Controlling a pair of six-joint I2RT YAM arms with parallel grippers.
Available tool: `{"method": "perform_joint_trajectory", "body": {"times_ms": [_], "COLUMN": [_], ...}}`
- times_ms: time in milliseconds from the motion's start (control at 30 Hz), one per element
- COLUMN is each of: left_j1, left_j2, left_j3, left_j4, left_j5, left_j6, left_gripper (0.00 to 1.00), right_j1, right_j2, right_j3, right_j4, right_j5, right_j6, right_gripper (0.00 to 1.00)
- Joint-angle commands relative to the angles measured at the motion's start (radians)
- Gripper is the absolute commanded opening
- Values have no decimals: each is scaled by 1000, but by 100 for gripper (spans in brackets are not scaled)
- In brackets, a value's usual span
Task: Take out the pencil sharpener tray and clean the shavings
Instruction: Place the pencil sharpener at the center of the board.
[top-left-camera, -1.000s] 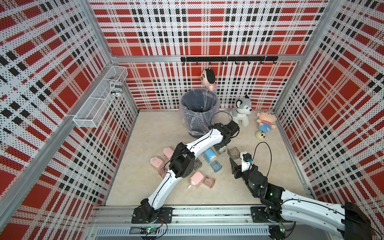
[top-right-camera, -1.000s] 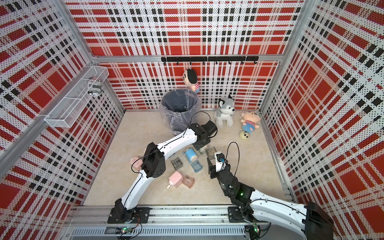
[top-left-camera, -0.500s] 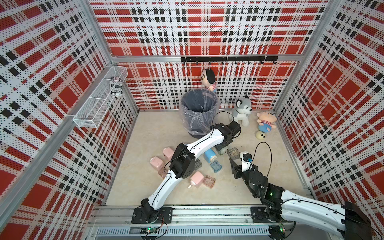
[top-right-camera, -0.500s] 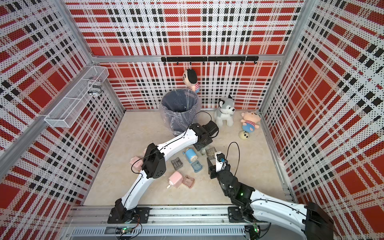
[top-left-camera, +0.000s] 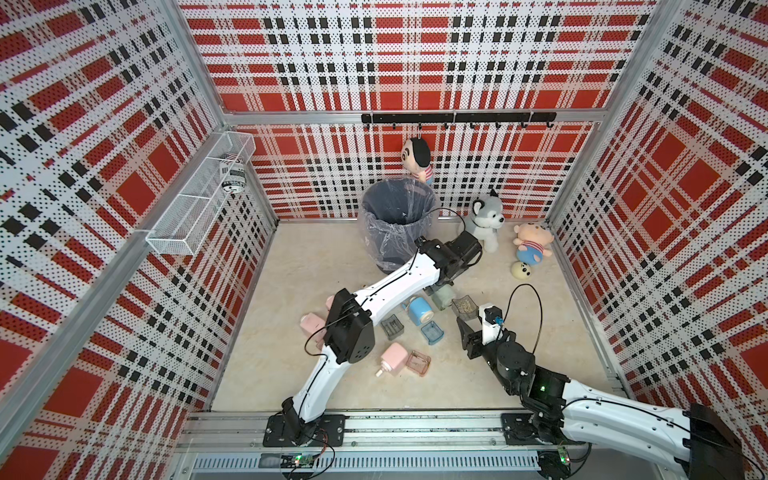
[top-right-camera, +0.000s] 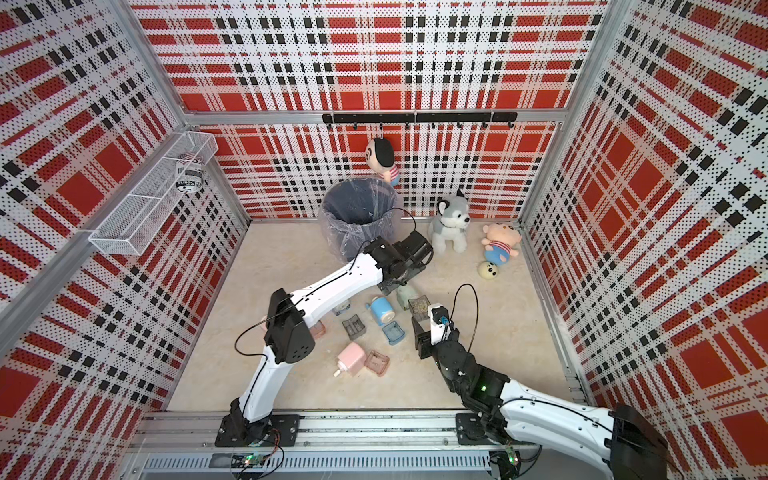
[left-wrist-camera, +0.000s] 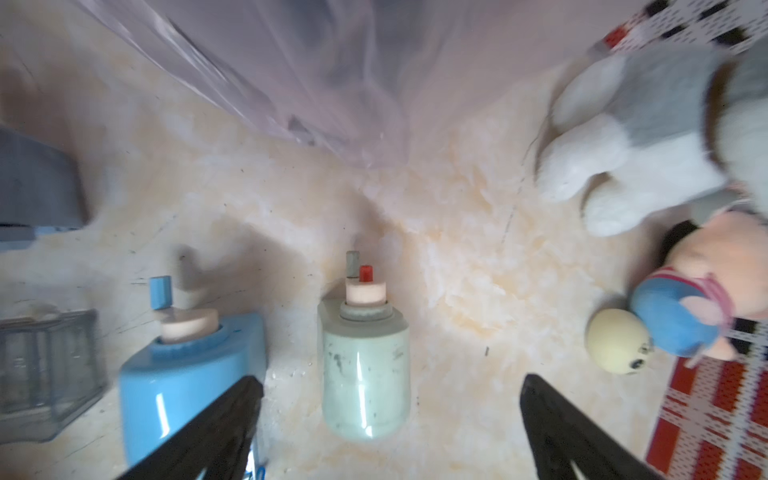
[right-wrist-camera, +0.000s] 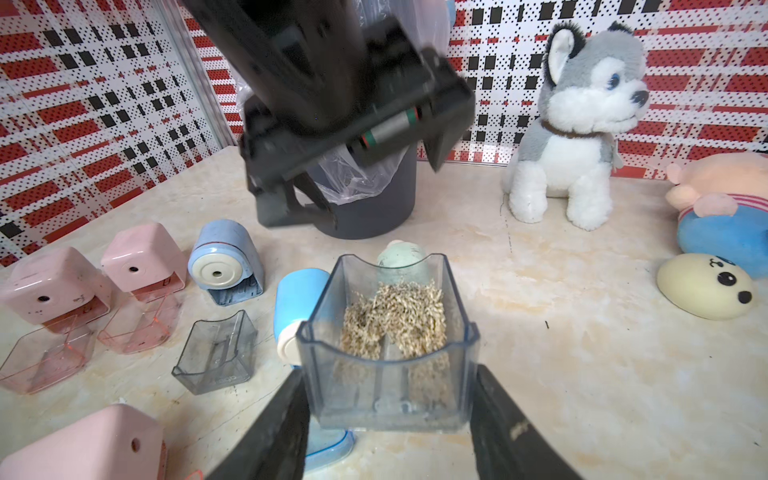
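While the right end effector clamps its two black fingers against the side walls of the tray, that tray sits just in front of the pale green sharpener, near the middle of the worktop. It is a smoky, see-through plastic box with a scooped rear wall, and a heap of dry, straw-coloured shavings lies inside.

The left end effector is spread wide and holds nothing. It hangs over the green sharpener, a glossy, scuffed, round-topped body standing upright with a cream crank hub and a red knob. A glossy blue sharpener lies just beside it.

From the right wrist view the left arm's black wrist block covers much of the bin, a dark round bucket lined with crinkled clear film. Three matte pink sharpeners, clear pink and grey empty trays and a fluffy husky plush stand around.

On the side wall a white wire basket holds a rolled thing lettered "SUBSCR", the rest unreadable.
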Motion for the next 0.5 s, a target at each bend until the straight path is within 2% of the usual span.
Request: {"method": "perform_joint_trajectory", "body": {"times_ms": [0,133,267,367,467], "left_j1": [1,22,53,86,118], "left_j2": [-145,-281,-433,-578,-754], "left_j3": [-68,-178,-345,-531,-758], "left_j4": [48,75,160,287,487], "left_j5": [-114,-194,-257,-293,-304], "left_j6": [33,71,155,255,383], "left_gripper": [98,98,98,98,98], "right_j1": [-5,-3,-3,-3,-9], "right_j2": [25,69,127,172,213], "right_j3": [37,81,131,171,205], "right_j4": [3,6,15,26,55], "right_j5": [-41,-75,-103,-117,-139], "right_j6": [17,19,16,14,18], "right_gripper": [46,45,45,45,46]}}
